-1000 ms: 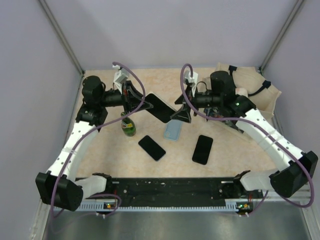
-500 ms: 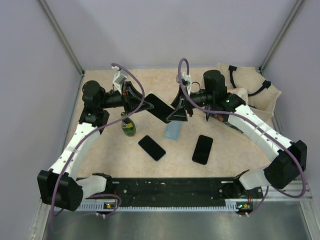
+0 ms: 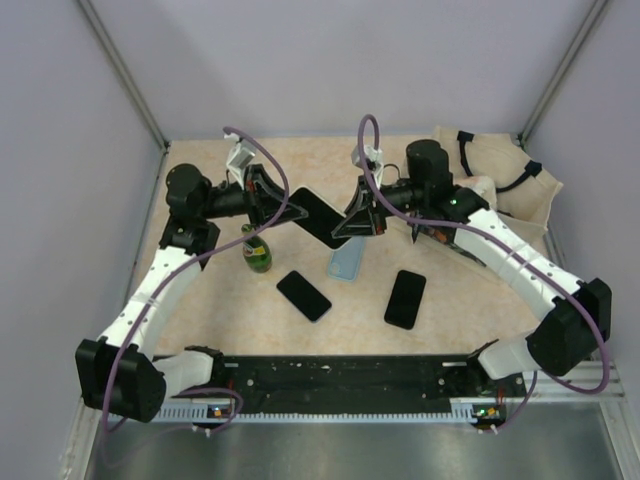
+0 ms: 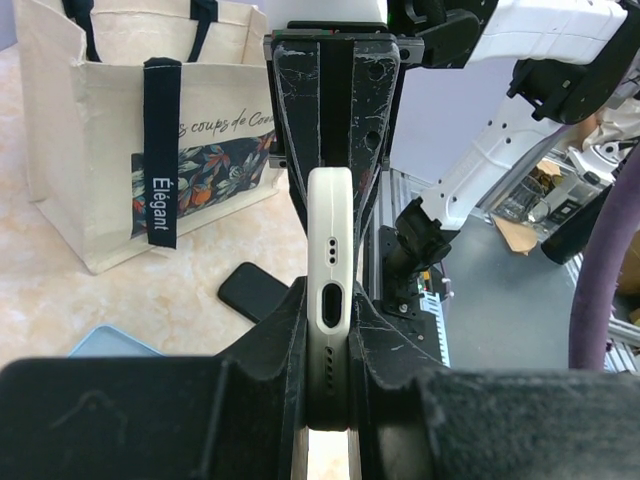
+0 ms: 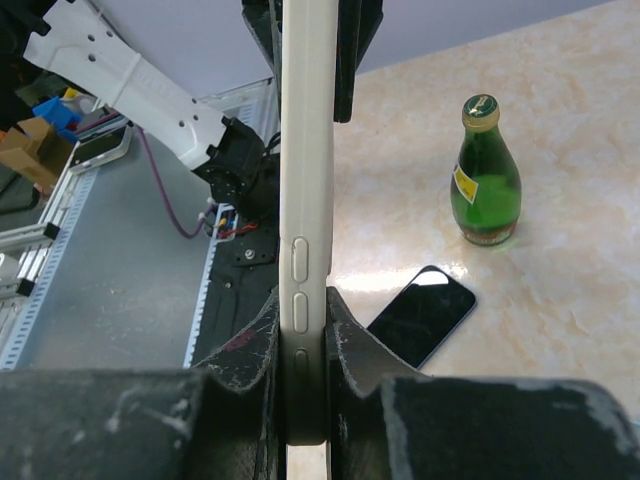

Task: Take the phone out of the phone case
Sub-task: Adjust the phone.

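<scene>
Top view: shows cased phone lifted over table middle, left gripper clamped on its left end, right gripper clamped on its right end. Left wrist: shows grip on white port edge. Right wrist: shows grip on button side; green bottle, black phone beyond.

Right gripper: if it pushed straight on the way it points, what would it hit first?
The right gripper has its fingers shut on the cased phone, which fills its path. Just beyond, the left gripper holds the phone's far end, so that would likely come next.
</scene>
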{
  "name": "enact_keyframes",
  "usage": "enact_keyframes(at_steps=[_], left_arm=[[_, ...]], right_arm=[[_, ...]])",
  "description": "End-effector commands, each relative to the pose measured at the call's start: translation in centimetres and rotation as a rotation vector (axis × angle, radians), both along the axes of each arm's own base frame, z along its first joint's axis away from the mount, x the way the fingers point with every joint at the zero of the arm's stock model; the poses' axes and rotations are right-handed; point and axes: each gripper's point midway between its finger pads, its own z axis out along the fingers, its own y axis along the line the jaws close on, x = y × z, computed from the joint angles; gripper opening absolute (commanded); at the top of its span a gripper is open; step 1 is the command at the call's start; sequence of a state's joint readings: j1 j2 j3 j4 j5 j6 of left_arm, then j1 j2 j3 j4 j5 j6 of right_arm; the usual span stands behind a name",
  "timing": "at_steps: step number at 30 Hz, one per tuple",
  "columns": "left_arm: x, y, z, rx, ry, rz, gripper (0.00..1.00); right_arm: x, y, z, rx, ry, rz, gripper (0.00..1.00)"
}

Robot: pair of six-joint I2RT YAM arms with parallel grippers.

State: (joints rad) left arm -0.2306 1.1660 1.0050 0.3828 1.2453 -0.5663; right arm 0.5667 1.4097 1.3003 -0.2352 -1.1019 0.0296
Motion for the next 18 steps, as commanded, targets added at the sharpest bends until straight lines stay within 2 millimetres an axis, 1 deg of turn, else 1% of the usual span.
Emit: enact_keyframes(at_steps=[1, 3, 4, 5, 6, 7, 9, 13, 15, 18], left_arm=[[-0.4, 0.1, 1.6, -0.031, -0.116, 0.023, 0.20], [-0.3, 0.1, 1.6, -0.030, -0.095, 0.026, 0.47], [-0.4, 0.1, 1.7, -0.032, -0.085, 0.026, 0.55], [-0.4, 0.1, 2.0, -0.036, -0.071, 0.030, 0.73], [-0.3, 0.1, 2.3, -0.042, -0.057, 0.042, 0.82], [0.1, 0.0, 2.4, -0.044, -0.032, 0.057, 0.86], [0.5, 0.0, 2.8, -0.044, 0.007, 0.071, 0.88], [1.9, -0.1, 2.3, -0.017, 0.089, 0.128, 0.87], [2.4, -0.2, 2.1, -0.008, 0.126, 0.139, 0.83], [2.9, -0.6, 1.6, 0.009, 0.177, 0.138, 0.73]], right_arm=[[0.0, -0.1, 1.0, 0.029, -0.049, 0.011, 0.00], [0.4, -0.2, 0.8, 0.007, -0.087, -0.017, 0.00], [0.5, -0.3, 0.7, -0.003, -0.099, -0.020, 0.00], [0.7, -0.4, 0.7, -0.010, -0.115, -0.029, 0.00], [0.7, -0.5, 0.7, -0.012, -0.122, -0.032, 0.00], [0.8, -0.6, 0.8, -0.012, -0.132, -0.041, 0.00], [1.0, -0.6, 0.7, -0.020, -0.140, -0.052, 0.00], [1.0, -0.6, 0.6, -0.034, -0.163, -0.062, 0.00], [1.0, -0.4, 0.5, -0.043, -0.171, -0.061, 0.00], [1.0, -0.3, 0.4, -0.049, -0.178, -0.066, 0.00]])
